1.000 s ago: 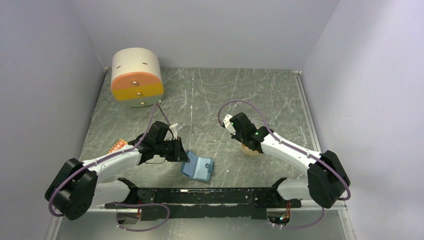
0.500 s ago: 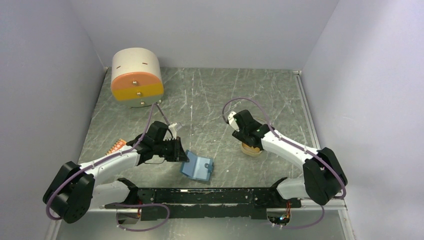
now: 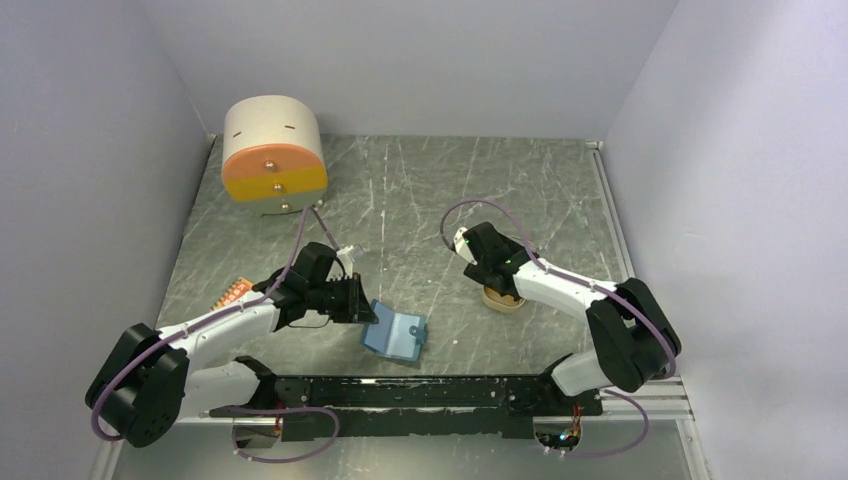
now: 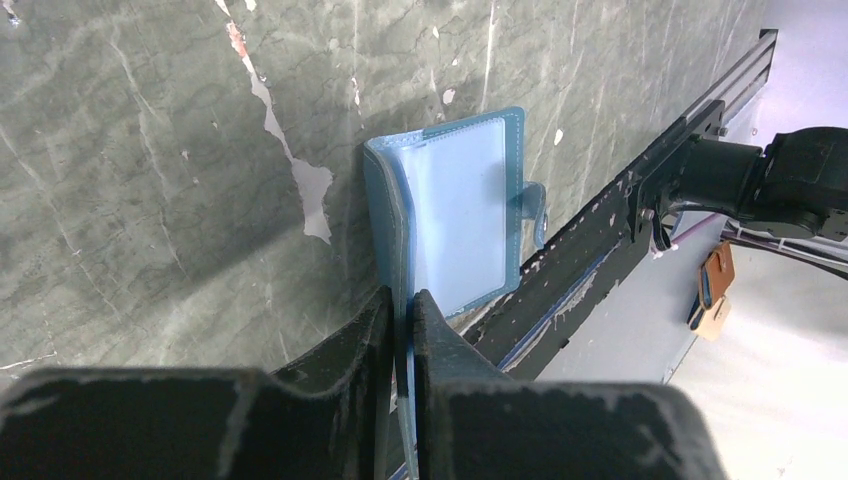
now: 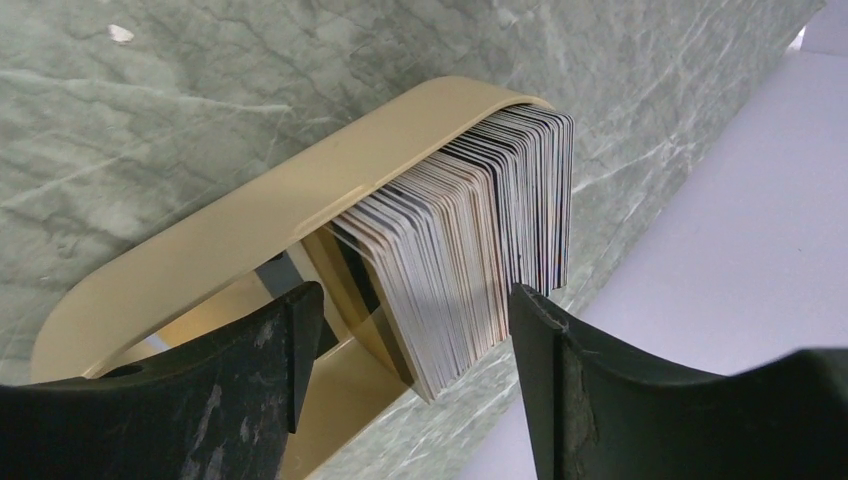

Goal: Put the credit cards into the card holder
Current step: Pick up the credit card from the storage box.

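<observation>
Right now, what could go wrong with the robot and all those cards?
1. The credit cards lean packed together in the tan tray, and the right end effector stands wide open over many of them, so it might pinch several at once or topple the stack.
2. The left end effector pinches only a thin edge of the card holder, so it could slip and the holder might flop shut.

The right gripper (image 5: 410, 300) has its jaws spread. The stack of credit cards (image 5: 470, 230) fills most of the gap between them, and the tan tray (image 5: 250, 220) rim walls off the far side. The left gripper (image 4: 402, 305) jaws pinch the card holder (image 4: 460, 210), leaving no gap. Bare table (image 4: 150, 180) lies to their left, the black rail (image 4: 600, 250) to their right.
</observation>
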Robot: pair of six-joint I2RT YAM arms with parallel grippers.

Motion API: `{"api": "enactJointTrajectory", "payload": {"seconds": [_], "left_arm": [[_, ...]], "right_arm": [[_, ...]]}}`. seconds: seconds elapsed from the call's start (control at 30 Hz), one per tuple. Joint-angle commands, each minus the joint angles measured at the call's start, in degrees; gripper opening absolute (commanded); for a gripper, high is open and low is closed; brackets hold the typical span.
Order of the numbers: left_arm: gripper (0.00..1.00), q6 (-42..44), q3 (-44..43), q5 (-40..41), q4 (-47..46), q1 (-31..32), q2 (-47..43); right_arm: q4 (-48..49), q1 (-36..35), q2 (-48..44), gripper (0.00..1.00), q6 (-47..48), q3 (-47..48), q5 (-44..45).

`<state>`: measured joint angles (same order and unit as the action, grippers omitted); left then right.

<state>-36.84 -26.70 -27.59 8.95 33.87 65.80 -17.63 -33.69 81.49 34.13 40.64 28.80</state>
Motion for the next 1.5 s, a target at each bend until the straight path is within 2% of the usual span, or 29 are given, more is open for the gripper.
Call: {"api": "enactJointTrajectory", "payload": {"seconds": [0.0, 0.27, 0.83, 1.1, 1.47], "left_arm": [[0.15, 0.2, -1.2, 0.5, -0.4, 0.4, 0.0], [0.15, 0.0, -1.1, 0.4, -1.0, 0.4, 0.6], [0.15, -0.6, -1.2, -0.2, -2.2, 0.4, 2.0], [0.15, -0.6, -1.2, -0.3, -2.4, 0.4, 2.4], [0.15, -0.9, -1.0, -0.6, -2.9, 0.4, 2.7]], "right_arm": [[2.7, 1.2, 1.5, 0.7, 1.8, -0.6, 3.3], [2.3, 1.4, 0.9, 0.54, 2.2, 0.3, 4.5], [-0.3, 1.4, -1.4, 0.43, 1.6, 2.2, 4.2], [-1.5, 1.4, -1.7, 0.27, 1.0, 2.8, 3.2], [-5.0, 1.3, -3.0, 0.26, 0.2, 4.5, 3.6]]}}
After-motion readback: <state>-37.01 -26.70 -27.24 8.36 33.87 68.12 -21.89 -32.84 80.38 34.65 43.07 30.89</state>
